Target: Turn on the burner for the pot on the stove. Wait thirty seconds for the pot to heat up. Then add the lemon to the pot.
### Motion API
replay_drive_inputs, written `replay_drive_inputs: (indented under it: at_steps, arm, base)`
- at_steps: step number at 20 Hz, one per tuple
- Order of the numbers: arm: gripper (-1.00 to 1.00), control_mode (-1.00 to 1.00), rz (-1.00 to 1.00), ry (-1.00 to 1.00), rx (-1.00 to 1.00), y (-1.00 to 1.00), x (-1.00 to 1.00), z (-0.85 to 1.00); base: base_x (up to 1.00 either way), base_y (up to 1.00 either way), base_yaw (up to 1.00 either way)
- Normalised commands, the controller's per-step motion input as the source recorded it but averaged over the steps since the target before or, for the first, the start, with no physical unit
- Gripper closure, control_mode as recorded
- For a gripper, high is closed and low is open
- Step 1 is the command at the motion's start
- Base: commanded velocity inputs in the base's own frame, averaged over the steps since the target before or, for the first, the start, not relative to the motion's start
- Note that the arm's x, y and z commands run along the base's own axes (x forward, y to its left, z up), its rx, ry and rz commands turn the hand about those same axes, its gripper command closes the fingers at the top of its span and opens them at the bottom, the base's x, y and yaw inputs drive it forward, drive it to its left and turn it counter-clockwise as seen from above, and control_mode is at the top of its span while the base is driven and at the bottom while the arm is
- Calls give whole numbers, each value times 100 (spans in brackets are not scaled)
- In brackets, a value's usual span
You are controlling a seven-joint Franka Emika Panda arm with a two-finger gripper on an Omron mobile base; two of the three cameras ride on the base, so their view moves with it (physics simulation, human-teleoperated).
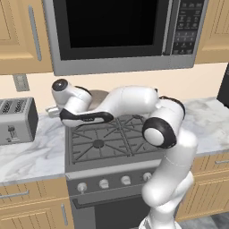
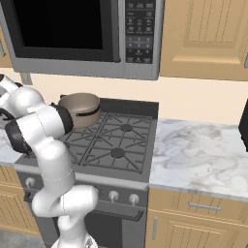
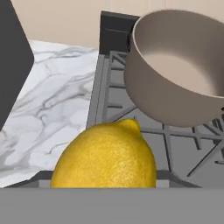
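Marble counter (image 2: 198, 155), stove (image 2: 114, 145), microwave (image 2: 82, 34) above

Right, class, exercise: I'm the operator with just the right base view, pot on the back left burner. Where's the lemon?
Observer: In the hand view the lemon sits close up, low in front of the pot.
Operator: And the hand?
Observer: In the left base view the hand is at the stove's back left edge.
Operator: What's left of the stove?
Observer: A toaster on the counter.
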Motion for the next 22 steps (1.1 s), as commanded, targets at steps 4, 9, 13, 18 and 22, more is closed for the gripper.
replay_drive_inputs:
  at_steps: [4, 9, 13, 18, 22]
  arm:
    - [100, -100, -5, -3, 0, -72, 0, 17]
    - [100, -100, 0, -14, 0, -58, 0, 0]
    - [100, -100, 0, -20, 0, -50, 0, 0]
    - [100, -100, 0, -11, 0, -48, 9, 10]
    - [100, -100, 0, -1, 0, -34, 42, 29]
  base:
    - [0, 0, 0]
    - [0, 0, 0]
    - [0, 0, 0]
    - [0, 0, 0]
    - [0, 0, 0]
